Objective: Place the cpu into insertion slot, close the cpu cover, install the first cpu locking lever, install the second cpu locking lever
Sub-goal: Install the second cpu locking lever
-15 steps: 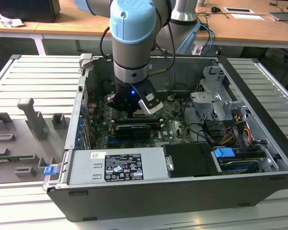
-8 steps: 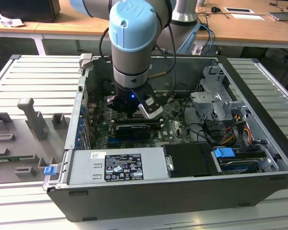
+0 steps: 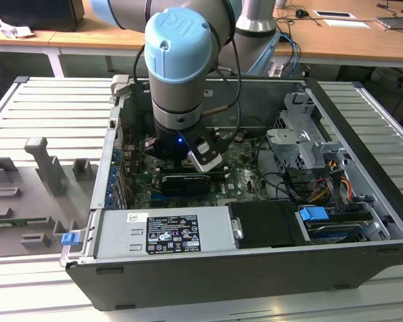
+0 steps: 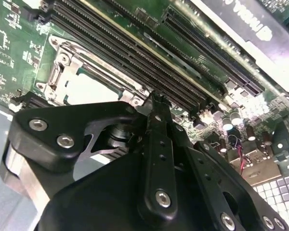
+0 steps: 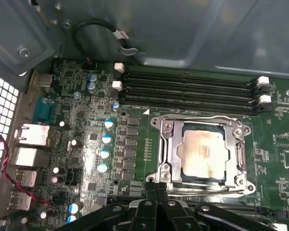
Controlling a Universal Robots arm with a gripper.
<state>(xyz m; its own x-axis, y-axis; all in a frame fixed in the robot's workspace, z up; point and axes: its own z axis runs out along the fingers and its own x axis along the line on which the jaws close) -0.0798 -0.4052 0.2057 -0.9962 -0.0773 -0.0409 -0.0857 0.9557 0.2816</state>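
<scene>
1. Starting at the first wrist view's nine o'clock side: capacitors (image 5: 106, 138) in a column on the green motherboard (image 5: 77, 120), then the insertion slot (image 5: 202, 153) right of centre.
2. There's the cpu (image 5: 201, 154), lying flat in the slot, pale metal top facing up; it's square, so no real long axis, its edges parallel to the memory slots (image 5: 188, 89) at twelve o'clock.
3. The cpu cover (image 5: 164, 144) looks down around the chip, silvery frame on all sides.
4. The tool (image 5: 156, 186) sits just at the socket's six o'clock edge, fingertips pinched together, nothing held.
5. Judging it as lever work: push low and steady along the socket edge, keeping clear of the chip's top.
6. In the exterior view the tool (image 3: 203, 161) is deep inside the computer case (image 3: 363, 201) on the bench (image 3: 13, 134).
</scene>
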